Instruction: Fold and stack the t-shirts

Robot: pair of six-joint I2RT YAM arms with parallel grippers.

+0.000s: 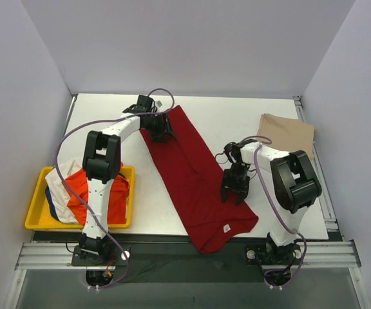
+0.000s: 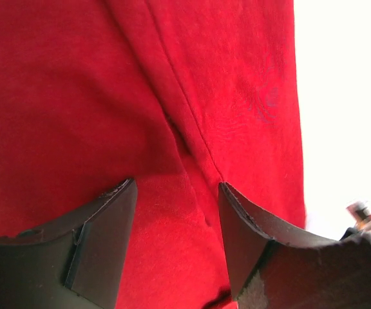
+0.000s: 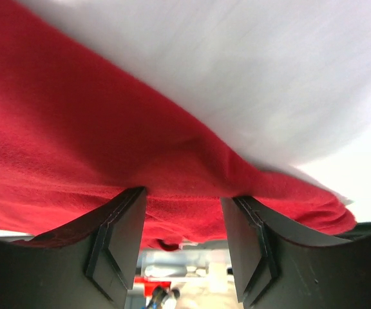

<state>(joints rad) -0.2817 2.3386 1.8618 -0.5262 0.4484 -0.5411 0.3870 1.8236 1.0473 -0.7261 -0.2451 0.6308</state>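
White table (image 1: 237, 116), pale walls on three sides. Yellow tray (image 1: 34, 222) at the near left holds loose orange (image 1: 76, 190) and white (image 1: 58, 183) shirts.

Red shirt (image 1: 192, 174) lies in a long diagonal strip across the middle of the table, its near end by the front edge. Tan shirt (image 1: 288, 132) sits folded at the far right corner, well apart.

Handling, as judged: light, limp cloth that will sag and drag on the table. It won't hold a crease unless laid flat. Best taken at edges or corners, pinching all layers; a seam ridge runs under the left fingers.

Left arm reaches far forward, elbow high. Left gripper (image 1: 160, 131) points down on the strip's far end, jaws apart, cloth between them but not clamped.

Right arm is bent close in. Right gripper (image 1: 235, 188) is low at the strip's right edge, jaws apart, the cloth edge bunched just at the fingertips.
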